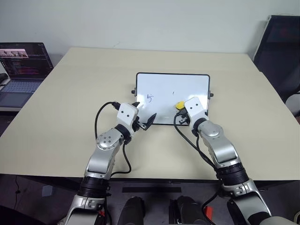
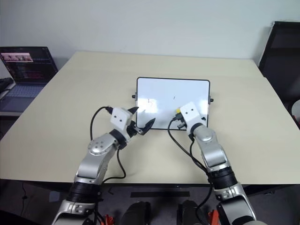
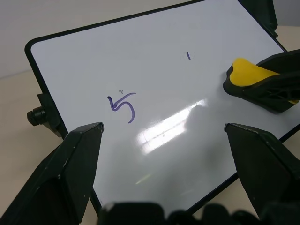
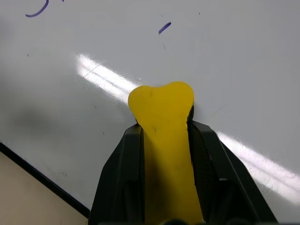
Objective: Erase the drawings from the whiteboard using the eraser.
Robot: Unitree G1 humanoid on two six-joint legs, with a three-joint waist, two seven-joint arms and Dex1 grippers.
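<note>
1. Left black two-fingered pincer [image 1: 144,120] stands open at the near left edge of the glossy white rectangular whiteboard [image 1: 187,89], black-framed, on the matte beige tabletop [image 1: 70,93].
2. A handwritten "5" [image 3: 123,107] and a short stroke [image 3: 188,56] remain.
3. Right pincer [image 3: 262,84] is clamped on the soft yellow eraser [image 4: 164,136] over the board's right half.

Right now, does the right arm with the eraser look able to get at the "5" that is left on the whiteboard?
Probably yes. The right gripper is shut on the eraser over the whiteboard, and bare board lies between it and the "5". The open left gripper sits at the near edge, beside that path, not across it.
</note>
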